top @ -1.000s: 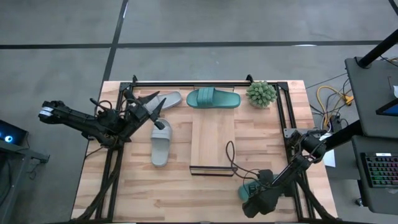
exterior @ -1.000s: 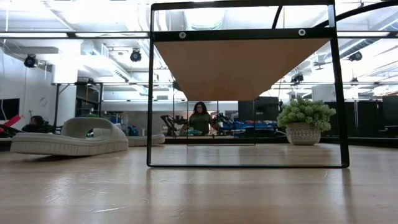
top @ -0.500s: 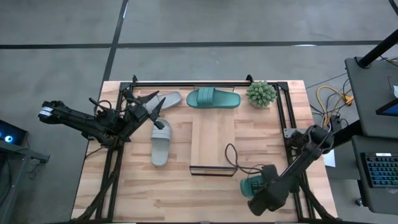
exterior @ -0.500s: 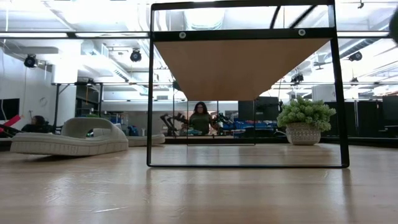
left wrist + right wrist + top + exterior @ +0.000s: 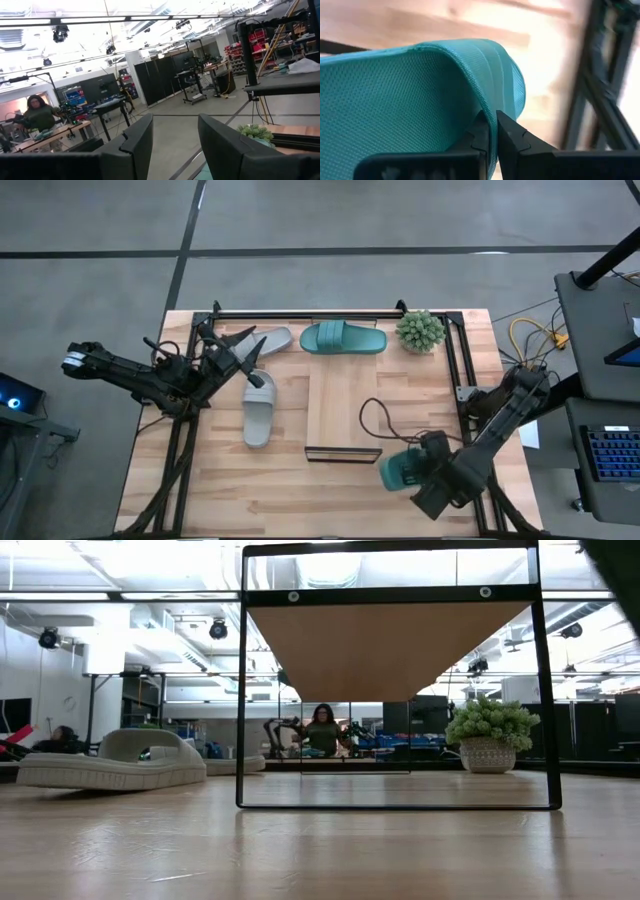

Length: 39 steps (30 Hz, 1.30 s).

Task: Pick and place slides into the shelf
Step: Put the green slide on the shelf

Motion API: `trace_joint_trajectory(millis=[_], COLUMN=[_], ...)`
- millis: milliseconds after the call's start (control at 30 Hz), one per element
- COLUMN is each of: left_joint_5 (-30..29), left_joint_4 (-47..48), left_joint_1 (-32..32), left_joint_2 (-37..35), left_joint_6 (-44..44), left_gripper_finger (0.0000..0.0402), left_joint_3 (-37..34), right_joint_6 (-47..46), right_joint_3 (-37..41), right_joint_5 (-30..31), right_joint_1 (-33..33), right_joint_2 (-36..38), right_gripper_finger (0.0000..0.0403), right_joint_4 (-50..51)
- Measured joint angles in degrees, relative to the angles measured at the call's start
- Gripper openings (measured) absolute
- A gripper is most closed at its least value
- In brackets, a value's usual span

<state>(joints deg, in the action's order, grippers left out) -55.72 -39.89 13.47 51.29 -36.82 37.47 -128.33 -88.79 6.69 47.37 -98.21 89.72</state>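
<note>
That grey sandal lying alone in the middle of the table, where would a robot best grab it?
Probably by the wide strap of the grey slide, coming straight down from above. It lies flat and sole down, so the strap arches up as the one raised, thin part that two fingers could close across. The left tool hangs open just beyond its strap end, the nearer one for this.

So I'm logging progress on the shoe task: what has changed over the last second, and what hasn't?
The right pincer, shut on a teal slide, has carried it from the table's near edge up toward the shelf. The left pincer stays open and idle by the grey slides. The other teal slide and the plant have not moved.
</note>
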Motion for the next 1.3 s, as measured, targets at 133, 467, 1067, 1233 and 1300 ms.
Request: trace_joint_trajectory(millis=[133,467,1067,1233,1300], left_joint_5=[0.0,0.0,0.0,0.0,0.0], left_joint_4=[0.0,0.0,0.0,0.0,0.0], left_joint_1=[0.0,0.0,0.0,0.0,0.0], left_joint_2=[-0.1,-0.1,-0.1,-0.1,-0.1], left_joint_6=[0.0,0.0,0.0,0.0,0.1], left_gripper_finger=[0.0141,0.0141,0.0141,0.0141,0.0141], left_joint_3=[0.0,0.0,0.0,0.0,0.0], right_joint_6=[0.7,1.3,3.0,6.0,8.3], right_joint_3=[-1.5,-2.0,-5.6,-7.9,-8.8], right_joint_5=[9.4,18.2,35.8,39.8,43.1], right_joint_1=[0.0,0.0,-0.2,-0.2,-0.3], right_joint_2=[3.0,8.1,8.8,8.8,8.8], right_gripper_finger=[0.0009,0.0009,0.0009,0.0009,0.0009], right_joint_4=[0.1,0.3,0.3,0.3,0.3])
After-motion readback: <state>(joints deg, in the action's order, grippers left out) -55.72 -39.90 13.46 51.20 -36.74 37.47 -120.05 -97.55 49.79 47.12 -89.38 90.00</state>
